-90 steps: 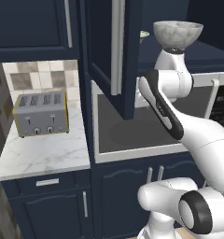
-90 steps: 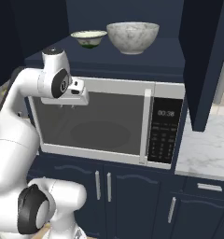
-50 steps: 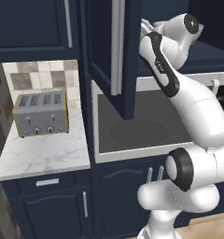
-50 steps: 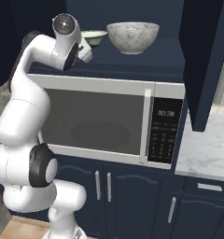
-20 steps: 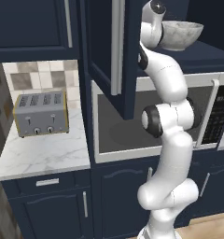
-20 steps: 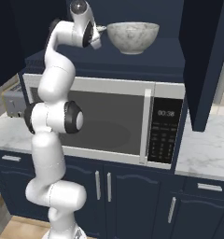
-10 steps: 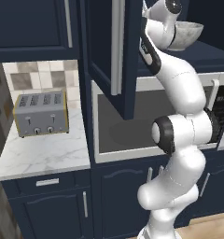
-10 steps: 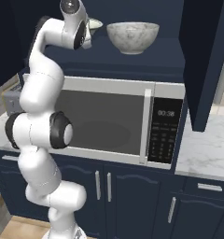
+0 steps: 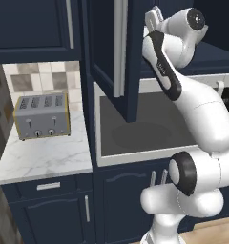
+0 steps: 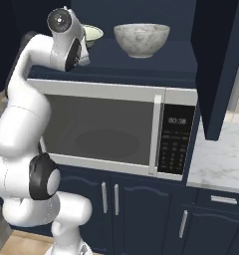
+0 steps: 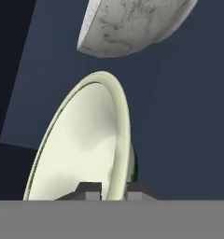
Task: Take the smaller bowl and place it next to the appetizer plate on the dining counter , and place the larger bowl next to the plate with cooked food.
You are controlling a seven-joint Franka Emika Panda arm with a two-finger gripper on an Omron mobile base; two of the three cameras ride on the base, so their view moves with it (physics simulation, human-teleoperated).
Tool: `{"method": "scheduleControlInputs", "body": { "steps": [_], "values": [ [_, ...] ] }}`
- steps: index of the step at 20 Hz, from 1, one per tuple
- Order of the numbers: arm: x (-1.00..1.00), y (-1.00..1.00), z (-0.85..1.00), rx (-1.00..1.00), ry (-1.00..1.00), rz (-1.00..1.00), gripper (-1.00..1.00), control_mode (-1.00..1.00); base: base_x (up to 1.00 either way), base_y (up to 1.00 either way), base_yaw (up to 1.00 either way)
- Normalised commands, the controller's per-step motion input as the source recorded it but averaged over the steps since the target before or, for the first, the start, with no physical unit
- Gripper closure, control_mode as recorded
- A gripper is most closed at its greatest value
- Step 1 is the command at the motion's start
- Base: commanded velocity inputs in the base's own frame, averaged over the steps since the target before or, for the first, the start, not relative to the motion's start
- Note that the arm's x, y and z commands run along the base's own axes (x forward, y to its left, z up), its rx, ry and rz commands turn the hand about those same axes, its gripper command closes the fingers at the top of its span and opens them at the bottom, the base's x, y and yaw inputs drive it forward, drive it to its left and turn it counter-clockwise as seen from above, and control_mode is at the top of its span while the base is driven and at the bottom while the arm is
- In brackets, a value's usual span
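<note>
A: Starting at the left of the left base view, what's there?

B: A silver four-slot toaster (image 9: 42, 116) on a white marble countertop (image 9: 45, 159), then an open navy cabinet door (image 9: 110, 52), then the white arm reaching up into the cabinet.

A: And from the right base view?

B: The arm's hand sits at the upper left, against the small round bowl, cream inside and pale green outside (image 10: 92, 34). That bowl is lifted off the dark navy shelf (image 10: 156, 62) above the stainless microwave (image 10: 119, 129). Just to its right, apart from it, stands the large grey-white marbled stone bowl (image 10: 141, 39).

A: What is the gripper doing?

B: In the hand view the gripper (image 11: 113, 190) has its two dark tips drawn in on the small bowl's rim (image 11: 83, 142), one on each side of the wall. It looks like a firm pinch, though the tips are partly cut off at the bottom edge.

A: Is the marbled bowl visible there too?

B: Yes, at the top (image 11: 132, 25), beyond the small bowl.
</note>
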Motion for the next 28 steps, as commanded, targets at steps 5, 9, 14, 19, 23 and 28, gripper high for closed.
{"method": "scheduleControlInputs", "body": {
  "steps": [5, 9, 14, 19, 23, 28],
  "values": [
    [-1.0, -0.03, 0.05, -0.03, 0.0, 0.0, 1.0, -1.0, 0.0, 0.0, 0.0],
    [-1.0, -0.15, -0.15, 0.0, 0.0, 0.0, 1.0, -1.0, 0.0, 0.0, 0.0],
    [-1.0, -0.19, -0.4, -0.01, 0.06, 0.0, 1.0, -1.0, 0.0, 0.0, 0.0],
    [-1.0, -0.03, -0.91, -0.08, 0.15, 0.0, 1.0, -1.0, 0.0, 0.0, 0.0],
    [-1.0, 0.0, -1.0, -0.07, 0.11, 0.0, 1.0, -1.0, 0.0, 0.0, 0.0],
    [-1.0, -0.12, -0.76, -0.01, 0.01, -0.05, 1.0, -1.0, 0.0, 0.0, 0.0]
  ]
}}
